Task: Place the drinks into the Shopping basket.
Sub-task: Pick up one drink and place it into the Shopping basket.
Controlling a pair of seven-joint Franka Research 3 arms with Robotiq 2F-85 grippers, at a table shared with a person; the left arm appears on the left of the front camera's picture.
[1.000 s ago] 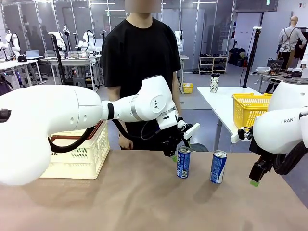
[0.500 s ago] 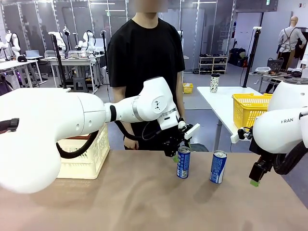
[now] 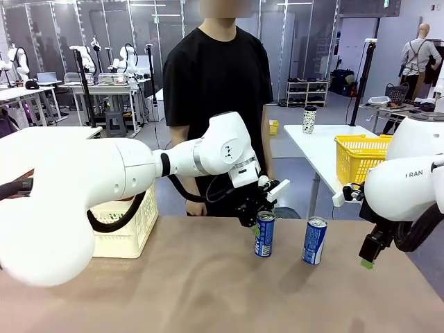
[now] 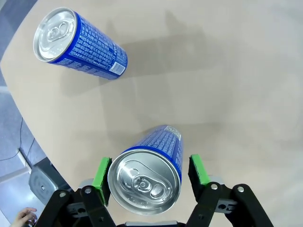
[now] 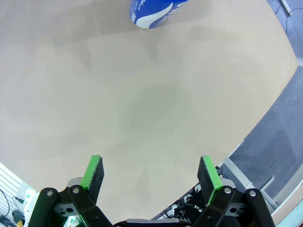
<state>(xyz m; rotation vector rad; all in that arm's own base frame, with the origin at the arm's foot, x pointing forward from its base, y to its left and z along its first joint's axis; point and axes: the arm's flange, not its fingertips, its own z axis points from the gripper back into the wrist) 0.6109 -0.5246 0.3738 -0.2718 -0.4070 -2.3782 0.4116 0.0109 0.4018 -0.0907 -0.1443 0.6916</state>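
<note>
Two blue drinks with silver tops stand upright on the brown table. My left gripper (image 3: 261, 217) reaches down over the nearer can (image 3: 263, 240), its jaws on either side of the can's top. In the left wrist view that can (image 4: 151, 156) sits between the green pads (image 4: 102, 174); the left pad nearly touches it and a narrow gap shows on the right. The second can (image 3: 314, 241) (image 4: 78, 45) stands apart to the right. My right gripper (image 3: 366, 261) (image 5: 150, 172) hangs open over the table's right side, holding nothing. The Shopping basket (image 3: 130, 232) sits at the far left, mostly behind my left arm.
A person in a black shirt stands at the far edge behind the cans, one hand (image 4: 22, 218) low near the table. A yellow basket (image 3: 357, 158) rests on a separate white table at the right. The base of a blue can (image 5: 150, 9) shows at the right wrist view's top.
My left gripper's jaws have narrowed around the can's top. My left arm has swung slightly right, uncovering less of the basket. The person has shifted right. My right arm has not moved.
</note>
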